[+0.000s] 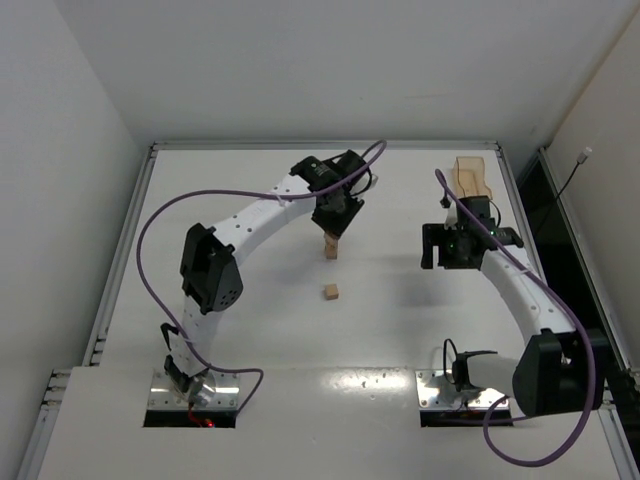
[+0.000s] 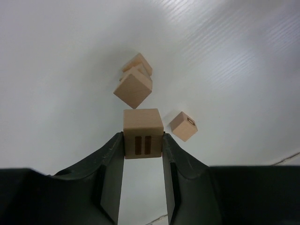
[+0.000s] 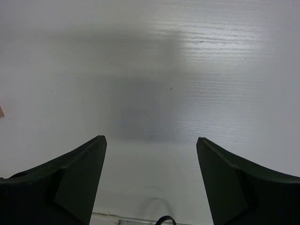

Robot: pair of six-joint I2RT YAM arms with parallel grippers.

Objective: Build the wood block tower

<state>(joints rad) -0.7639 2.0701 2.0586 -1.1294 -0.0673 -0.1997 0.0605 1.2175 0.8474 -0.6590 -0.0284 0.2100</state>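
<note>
Left gripper [image 2: 143,137]: fingers [image 2: 111,161] clenched on 1 small tan cube, the held cube [image 2: 143,123]. The cube sits right at the fingertips, pinched on 2 opposite sides. The face turned toward the wrist carries 2 dark upright bars.

Wood block tower [image 2: 134,84]: stands just beyond the fingertips, a touch to the left of the held cube. The left wrist view looks down its length, so the cubes overlap; at least 2 edges show behind the top one, but the exact count cannot be told. The top cube is turned corner-on against the held cube's square set. Its near corner comes right up to the held cube's far edge; contact or gap cannot be told.

In the top view the tower [image 1: 331,248] shows as a short narrow column directly under the left gripper's [image 1: 334,222] tips, and the held cube cannot be told apart from it there.

Loose cube [image 2: 183,126]: lies on the table [image 2: 243,70] just off the right fingertip, apart from both tower and fingers, with a small ring mark on 1 face.

Right gripper [image 3: 150,143]: fingers [image 3: 79,173] spread wide, nothing between them, only bare table surface beyond. It hangs well apart from the tower, with the tan tray [image 1: 470,176] near it on the far side.
</note>
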